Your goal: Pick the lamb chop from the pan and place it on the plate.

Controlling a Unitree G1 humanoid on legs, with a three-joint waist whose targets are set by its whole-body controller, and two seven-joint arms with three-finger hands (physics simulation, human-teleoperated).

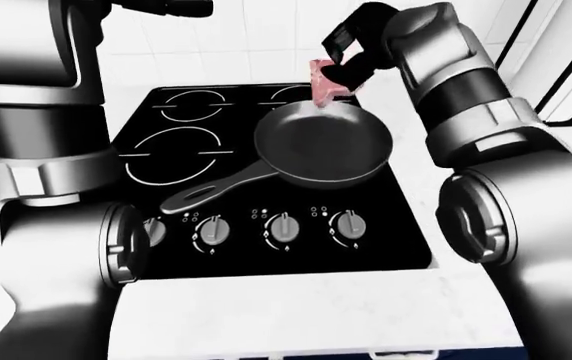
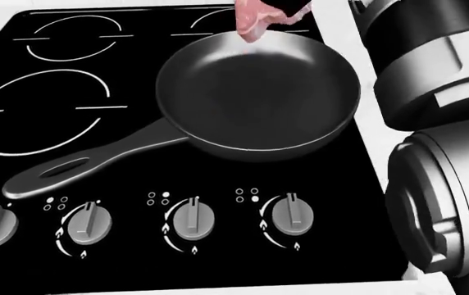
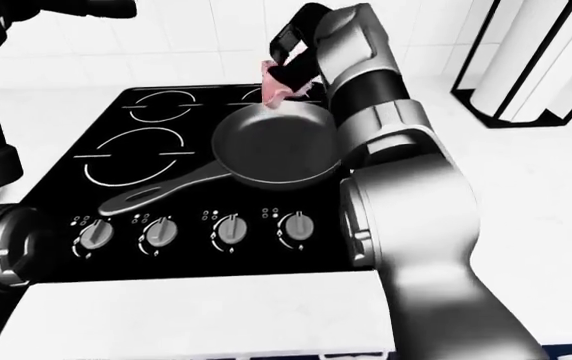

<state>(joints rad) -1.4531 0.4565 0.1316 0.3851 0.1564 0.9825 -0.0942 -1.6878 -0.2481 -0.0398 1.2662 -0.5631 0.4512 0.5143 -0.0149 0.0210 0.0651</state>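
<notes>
Your right hand [image 1: 351, 56] grips the chop [image 1: 321, 84] — it hangs over the pan's [image 1: 323, 142] top rim. Your left hand is only partly visible.

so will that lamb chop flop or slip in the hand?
Probably stiff: the lamb chop hangs from the right hand above the pan without sagging. Only its top edge looks pinched, so it may swing or slip. Likely light.
</notes>
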